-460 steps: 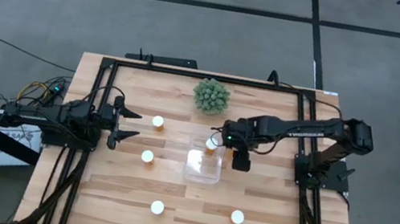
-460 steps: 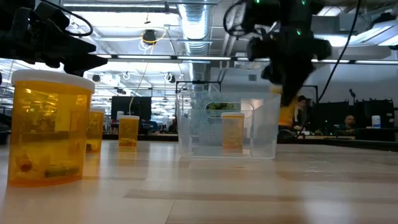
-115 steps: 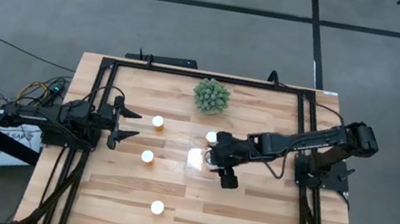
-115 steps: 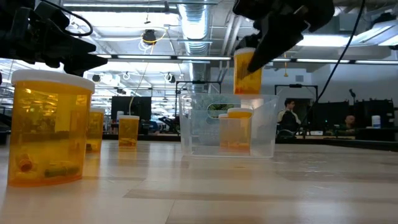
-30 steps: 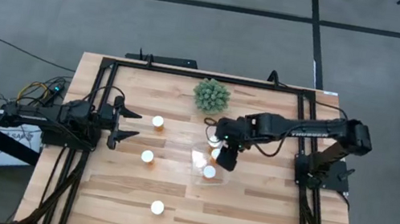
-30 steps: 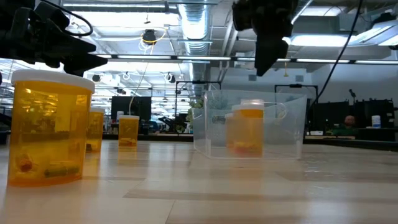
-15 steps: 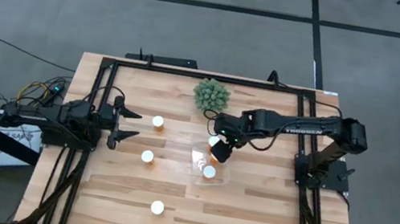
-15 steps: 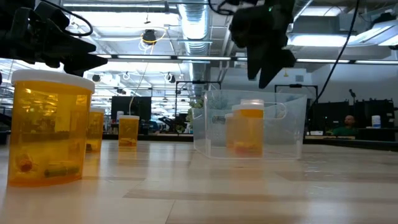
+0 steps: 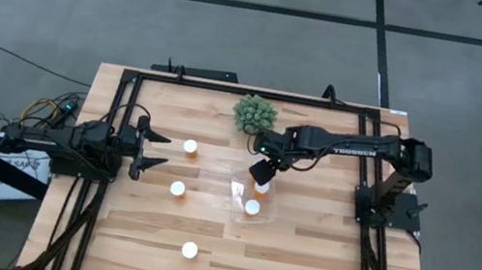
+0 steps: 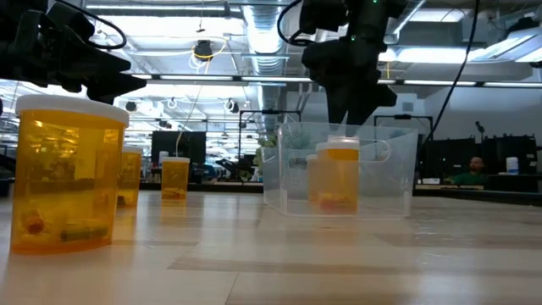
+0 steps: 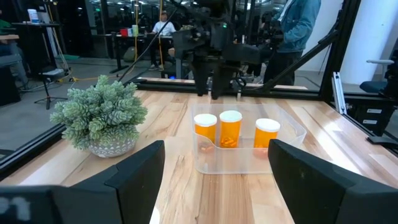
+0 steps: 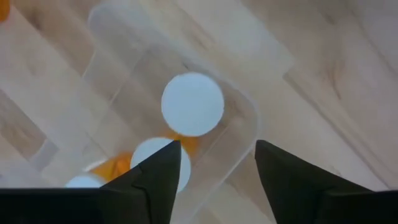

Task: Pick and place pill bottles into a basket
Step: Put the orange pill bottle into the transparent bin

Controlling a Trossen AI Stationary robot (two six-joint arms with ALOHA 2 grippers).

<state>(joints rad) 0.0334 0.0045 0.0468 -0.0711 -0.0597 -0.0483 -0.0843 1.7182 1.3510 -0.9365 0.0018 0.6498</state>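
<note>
The basket (image 9: 250, 196) is sitting near the middle of the table (image 9: 319, 256), a clear bin whose long axis is running skewed, from far-left to near-right as seen from above. Three pill bottles are standing upright inside it, white caps pointing straight up: the left wrist view is showing them in a row (image 11: 206, 130), (image 11: 231, 128), (image 11: 267, 134), and the right wrist view is looking down on one round cap (image 12: 193, 104) with more caps crowding beside it. From above, one cap (image 9: 251, 207) is showing at the basket's near end and another (image 9: 262, 188) toward its far end.

Three more bottles are standing upright out on the bare wood to the left of the basket: one far-left (image 9: 190, 147), one level with the basket (image 9: 177, 188), and one well apart near the front edge (image 9: 189, 250). In the low view the front one (image 10: 62, 174) is looming large, the others (image 10: 175, 180) lining up behind it.

The right gripper (image 9: 262, 170) is hovering above the basket's far end, fingers (image 12: 152, 180) spread apart and carrying nothing. Just beyond it, a green spiky plant ball (image 9: 253, 114) is sitting toward the far edge of the table.

The left gripper (image 9: 152, 148) is waiting at the table's left side, pincer splayed wide and empty, pointing across toward the basket.
</note>
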